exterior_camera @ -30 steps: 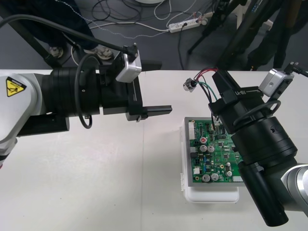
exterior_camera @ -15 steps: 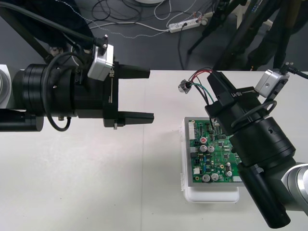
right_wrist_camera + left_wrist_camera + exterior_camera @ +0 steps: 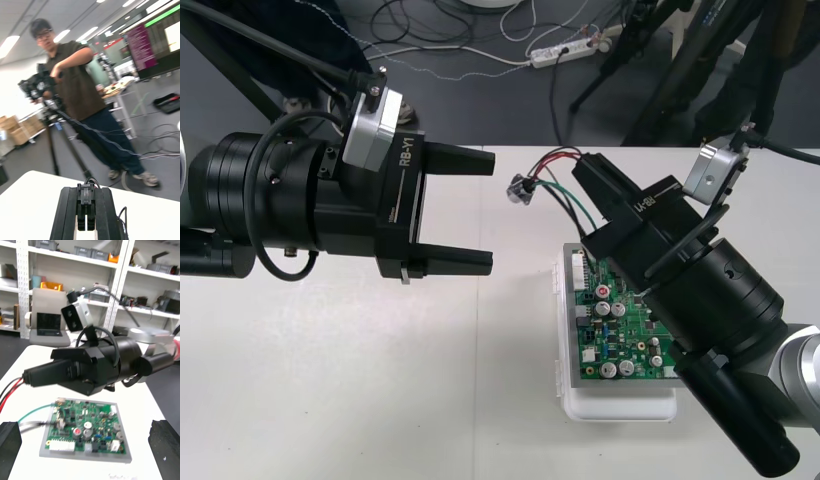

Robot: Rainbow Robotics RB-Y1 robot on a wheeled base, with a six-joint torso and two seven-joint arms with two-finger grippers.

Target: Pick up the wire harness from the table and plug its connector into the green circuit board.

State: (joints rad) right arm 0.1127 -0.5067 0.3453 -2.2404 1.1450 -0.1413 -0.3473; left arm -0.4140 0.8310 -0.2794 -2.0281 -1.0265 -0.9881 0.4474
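My right gripper [image 3: 585,178] hovers above the far edge of the green circuit board [image 3: 620,325], which sits on a white base [image 3: 620,403]. In the right wrist view its fingers [image 3: 65,213] are shut on the harness's small black plug [image 3: 86,195]. Red and black wires [image 3: 565,190] run leftward from them to the round metal socket [image 3: 522,190], which hangs in the air. My left gripper [image 3: 480,210] stands open just left of that socket, level with it. The left wrist view looks over the board [image 3: 86,427] at the right gripper [image 3: 56,373] and the wires [image 3: 11,390].
The table's far edge [image 3: 510,147] runs close behind both grippers. Bare table [image 3: 380,380] lies left of and in front of the board. Cables and a power strip lie on the dark floor beyond.
The right gripper has swung left with the harness, carrying the socket toward the left gripper. The left arm has turned its wrist, and both its fingers now show spread apart.
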